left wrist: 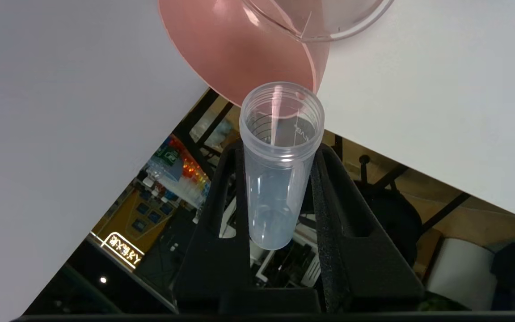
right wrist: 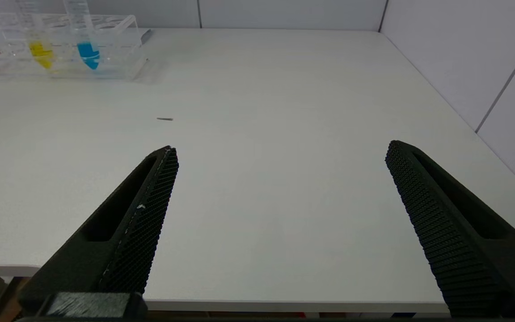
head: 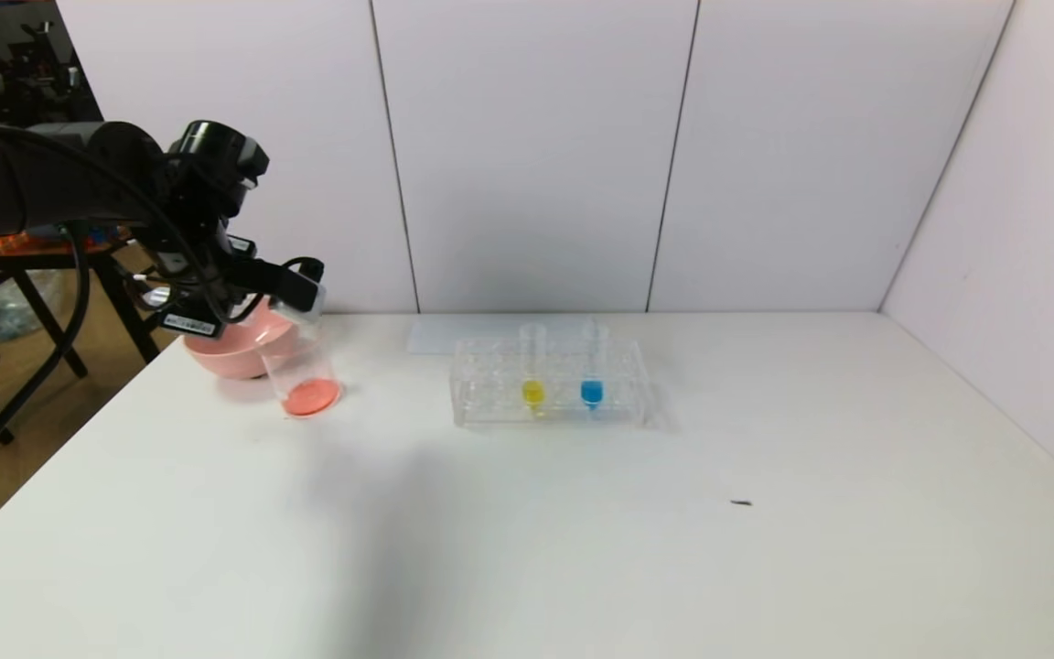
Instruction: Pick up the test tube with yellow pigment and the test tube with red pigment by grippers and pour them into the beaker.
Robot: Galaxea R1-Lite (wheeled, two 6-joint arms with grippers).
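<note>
Near the counter's far left corner, the left gripper (left wrist: 280, 197) pinches the emptied test tube with red pigment (left wrist: 280, 165) tipped over the beaker (head: 300, 366); it should hold the tilt until drips stop. The right gripper (right wrist: 280, 188) idles, jaws spread, at the near edge. The test tube with yellow pigment (head: 532, 375) waits in the rack (head: 550, 384).

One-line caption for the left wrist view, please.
Left gripper holds an emptied test tube, mouth toward the beaker rim beside the pink bowl.

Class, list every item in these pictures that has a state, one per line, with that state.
Left end effector: shut on the red-pigment tube, above the beaker.
Red-pigment tube: tipped, emptied.
Beaker: upright, red liquid at its bottom.
Yellow-pigment tube: upright in rack, filled.
Blue tube: upright in rack, filled.
Right end effector: open, holding nothing.
</note>
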